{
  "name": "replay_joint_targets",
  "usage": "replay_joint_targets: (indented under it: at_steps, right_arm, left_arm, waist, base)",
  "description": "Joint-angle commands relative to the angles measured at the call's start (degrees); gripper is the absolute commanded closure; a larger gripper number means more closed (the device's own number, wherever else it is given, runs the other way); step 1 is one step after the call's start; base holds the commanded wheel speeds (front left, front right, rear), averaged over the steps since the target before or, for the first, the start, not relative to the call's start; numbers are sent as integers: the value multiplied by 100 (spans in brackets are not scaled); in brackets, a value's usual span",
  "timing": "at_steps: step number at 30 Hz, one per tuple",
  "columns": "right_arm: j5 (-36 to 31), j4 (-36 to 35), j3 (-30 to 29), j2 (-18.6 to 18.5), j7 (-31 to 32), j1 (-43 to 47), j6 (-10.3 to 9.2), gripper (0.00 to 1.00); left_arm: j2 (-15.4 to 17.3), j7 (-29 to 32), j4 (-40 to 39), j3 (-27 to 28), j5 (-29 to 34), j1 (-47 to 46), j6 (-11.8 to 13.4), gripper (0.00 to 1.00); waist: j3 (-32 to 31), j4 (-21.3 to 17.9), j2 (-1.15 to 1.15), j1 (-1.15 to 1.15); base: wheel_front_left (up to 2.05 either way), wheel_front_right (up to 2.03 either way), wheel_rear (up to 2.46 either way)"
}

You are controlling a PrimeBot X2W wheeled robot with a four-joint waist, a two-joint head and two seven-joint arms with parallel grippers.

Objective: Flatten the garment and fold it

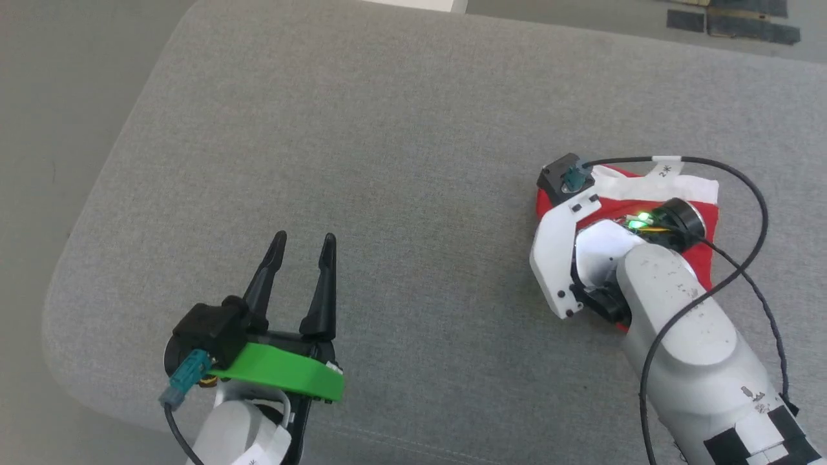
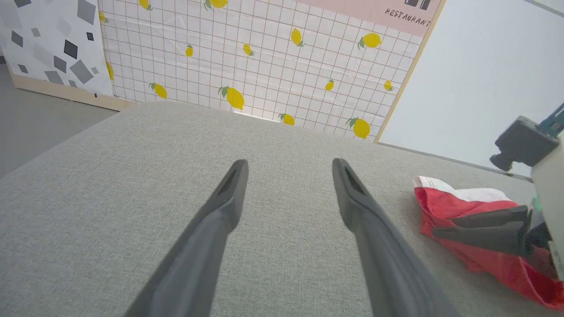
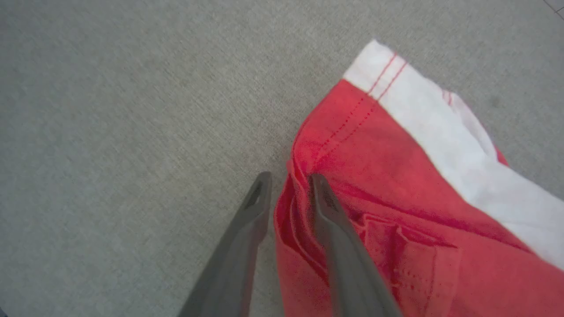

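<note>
The garment (image 1: 709, 216) is a small folded red packet with a white band, lying at the right of the grey cushion (image 1: 387, 129). In the head view my right wrist covers most of it. In the right wrist view the garment (image 3: 396, 185) shows a red folded edge between the fingers of my right gripper (image 3: 288, 178). Those fingers stand a little apart, and the left finger is clear of the cloth. The left wrist view shows the garment (image 2: 445, 200) with my right gripper (image 2: 440, 227) lying across it. My left gripper (image 1: 304, 237) hovers open and empty at the front left, far from the cloth.
The cushion's rounded left edge drops to grey floor (image 1: 52, 129). Dark tape patches (image 1: 730, 19) lie on the floor beyond the far right. A lemon-print panel (image 2: 264, 66) and a pale wall (image 2: 484, 79) stand behind the cushion. A black cable (image 1: 756, 213) loops off my right wrist.
</note>
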Motion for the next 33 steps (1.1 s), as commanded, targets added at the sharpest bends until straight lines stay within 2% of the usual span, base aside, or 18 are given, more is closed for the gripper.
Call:
replay_joint_targets:
  at_steps: [1,8,17,25,33]
  right_arm:
    - [121,-102,-10,20,-186,-24,-9,0]
    - [470,-1112,-627,9,-1383,514,-9,0]
    - [410,-2559,-1614,135,-3261,2023,-9,0]
    - [418,-2836,-2057,193,-4452,3206,-9,0]
    - [238,-2884,-2182,198,-4904,3922,-9,0]
  left_arm:
    - [-14,-27,12,29,-56,-26,5,0]
    - [-14,-27,62,98,-55,151,20,0]
    - [-14,-27,143,212,-5,406,70,0]
    - [-14,-27,245,270,25,583,62,0]
    - [-14,-27,370,301,109,695,34,0]
  waist:
    - [-125,-87,0,0]
    - [-540,-345,0,0]
    - [-1005,-778,0,0]
    - [-1303,-1053,0,0]
    - [-1502,-1203,0,0]
  base:
    - [0,0,0]
    - [0,0,0]
    - [0,0,0]
    - [0,0,0]
    - [0,0,0]
